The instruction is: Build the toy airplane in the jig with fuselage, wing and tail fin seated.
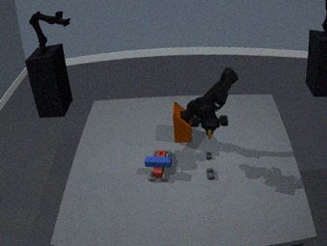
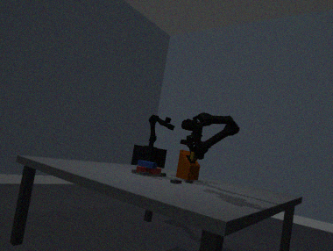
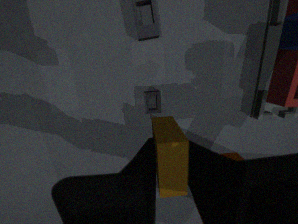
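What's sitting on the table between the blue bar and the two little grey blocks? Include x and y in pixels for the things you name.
Between the blue bar point(image 1: 158, 161) point(image 2: 147, 164) and the two grey blocks point(image 1: 209, 155) point(image 1: 210, 174) point(image 3: 152, 101) point(image 3: 147, 20), the top view shows no object, only shadowed tabletop.

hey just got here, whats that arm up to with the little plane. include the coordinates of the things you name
The arm's gripper point(image 1: 210, 132) point(image 2: 192, 154) point(image 3: 163, 141) is holding the yellow tail fin point(image 1: 210, 134) point(image 2: 192, 156) point(image 3: 173, 167) above the table point(image 1: 117, 213) point(image 2: 131, 190) point(image 3: 95, 150). Off to one side, the red fuselage point(image 1: 157, 173) point(image 2: 154, 171) point(image 3: 284, 75) is in the grey cradle point(image 1: 151, 179) point(image 2: 136, 171) point(image 3: 268, 60), with the blue wing point(image 1: 158, 161) point(image 2: 146, 164) point(image 3: 291, 32) lying across its top. The fin is not on the plane yet; fitting it near the tail is probably the next step.
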Motion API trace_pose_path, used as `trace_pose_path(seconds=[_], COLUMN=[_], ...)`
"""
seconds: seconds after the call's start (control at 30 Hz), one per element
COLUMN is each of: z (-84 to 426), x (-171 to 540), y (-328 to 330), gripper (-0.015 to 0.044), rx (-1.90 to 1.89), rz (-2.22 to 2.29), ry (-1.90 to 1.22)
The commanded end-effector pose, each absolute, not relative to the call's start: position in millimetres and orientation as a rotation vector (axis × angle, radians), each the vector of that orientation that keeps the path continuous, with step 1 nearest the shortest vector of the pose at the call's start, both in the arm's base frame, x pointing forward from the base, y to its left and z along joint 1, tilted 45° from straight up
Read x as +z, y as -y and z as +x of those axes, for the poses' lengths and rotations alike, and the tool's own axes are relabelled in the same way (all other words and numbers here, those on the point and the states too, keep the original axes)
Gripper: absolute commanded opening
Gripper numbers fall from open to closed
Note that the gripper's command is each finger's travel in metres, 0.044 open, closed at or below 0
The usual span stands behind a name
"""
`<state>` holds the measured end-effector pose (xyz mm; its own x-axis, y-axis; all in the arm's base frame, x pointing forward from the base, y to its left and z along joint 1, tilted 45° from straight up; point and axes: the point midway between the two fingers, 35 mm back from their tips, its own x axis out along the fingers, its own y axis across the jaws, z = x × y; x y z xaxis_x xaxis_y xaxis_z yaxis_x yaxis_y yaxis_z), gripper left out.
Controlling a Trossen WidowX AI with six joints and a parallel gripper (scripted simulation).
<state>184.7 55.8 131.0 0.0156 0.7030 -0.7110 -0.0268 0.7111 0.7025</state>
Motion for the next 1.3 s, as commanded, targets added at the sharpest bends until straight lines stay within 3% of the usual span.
trace_pose_path(seconds=[0.0, 1.27], z=[184.3, 223.8], x=[134.0, 48.4], y=[-52.4, 21.6], gripper=[0.0, 0.0], rx=[0.626, 0.56], rz=[0.589, 0.63], ry=[-1.457, -1.471])
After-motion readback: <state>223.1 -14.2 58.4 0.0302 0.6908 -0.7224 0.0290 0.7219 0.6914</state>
